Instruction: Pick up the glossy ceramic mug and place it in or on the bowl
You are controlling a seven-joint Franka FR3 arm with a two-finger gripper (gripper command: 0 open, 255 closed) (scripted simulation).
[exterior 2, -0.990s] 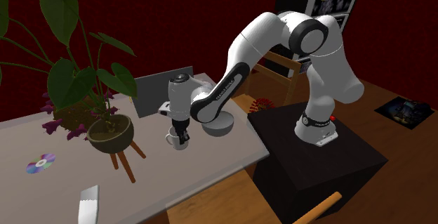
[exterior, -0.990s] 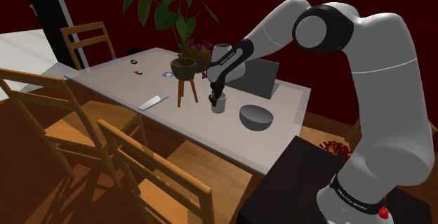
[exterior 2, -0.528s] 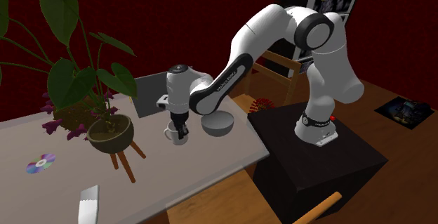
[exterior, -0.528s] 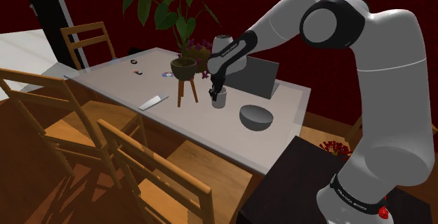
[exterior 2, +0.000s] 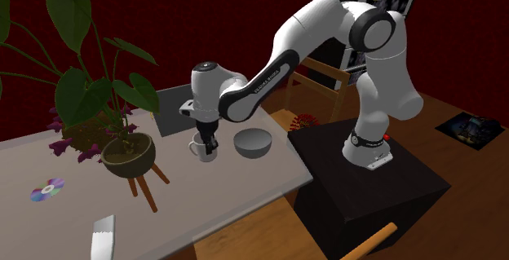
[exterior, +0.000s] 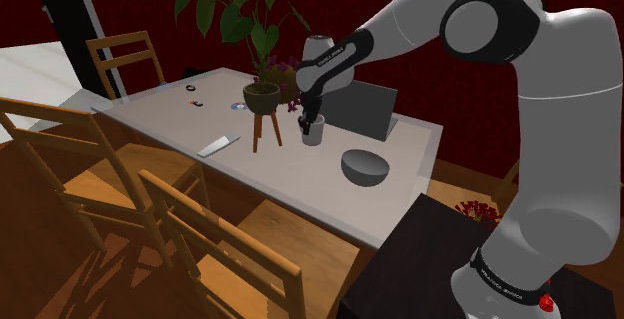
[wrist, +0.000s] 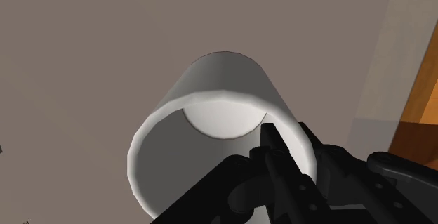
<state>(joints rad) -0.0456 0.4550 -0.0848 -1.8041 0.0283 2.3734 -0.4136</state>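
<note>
A plain white mug (exterior: pixel 314 133) hangs a little above the grey table (exterior: pixel 160 117), beside the plant stand. My black gripper (exterior: pixel 308 122) is shut on its rim, one finger inside the cup and one outside. In the wrist view the mug (wrist: pixel 210 96) is seen from above its mouth, with my gripper (wrist: pixel 295 158) clasping the wall near me. The grey bowl (exterior: pixel 365 167) sits upright on the table, to the shoulder view's right of the mug and a little nearer. From the second exterior view the mug (exterior 2: pixel 201 148) hangs in my gripper (exterior 2: pixel 209 143) just left of the bowl (exterior 2: pixel 253 143).
A potted plant (exterior: pixel 262 97) on a wooden tripod stands close to the mug. A grey slab (exterior: pixel 366 109) leans upright behind it. A flat white bar (exterior: pixel 218 146) and a disc (exterior: pixel 238 107) lie on the table. Wooden chairs (exterior: pixel 130 59) line its sides.
The arm has risen and lifted the mug off the table. The grip on the rim has stayed shut. The bowl has not moved.
</note>
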